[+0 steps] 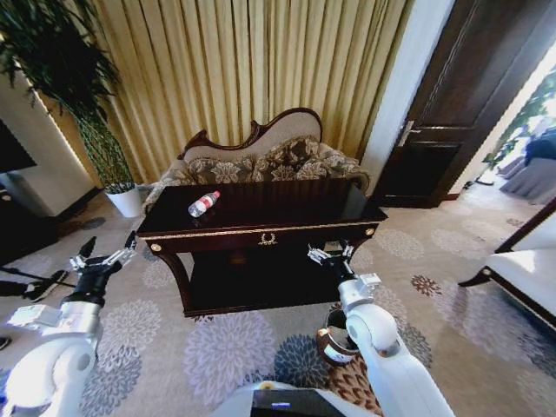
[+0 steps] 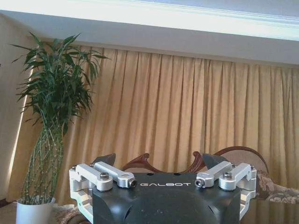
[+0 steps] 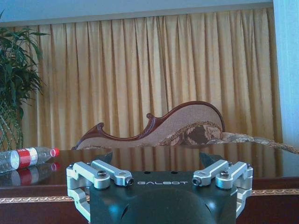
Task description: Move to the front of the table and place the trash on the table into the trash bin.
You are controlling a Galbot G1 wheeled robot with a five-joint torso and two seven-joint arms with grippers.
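The dark glossy table (image 1: 287, 205) with gold trim stands in the middle of the head view, a short way ahead of me. A clear plastic bottle (image 1: 203, 204) with a red cap lies on its side near the table's left end; the right wrist view also shows this bottle (image 3: 28, 157) lying on the tabletop (image 3: 261, 161). The small brown trash bin (image 1: 334, 340) stands on the carpet, partly hidden by my right arm. My left gripper (image 1: 109, 249) (image 2: 159, 161) is raised left of the table, open and empty. My right gripper (image 1: 330, 253) (image 3: 156, 158) is open and empty before the table's front right.
A carved-back patterned sofa (image 1: 261, 156) stands right behind the table, before gold curtains. A potted plant (image 1: 122, 195) is at the back left, a dark door (image 1: 452, 113) at the back right. A white-cushioned seat (image 1: 526, 269) stands at the right. Flowered carpet lies around the table.
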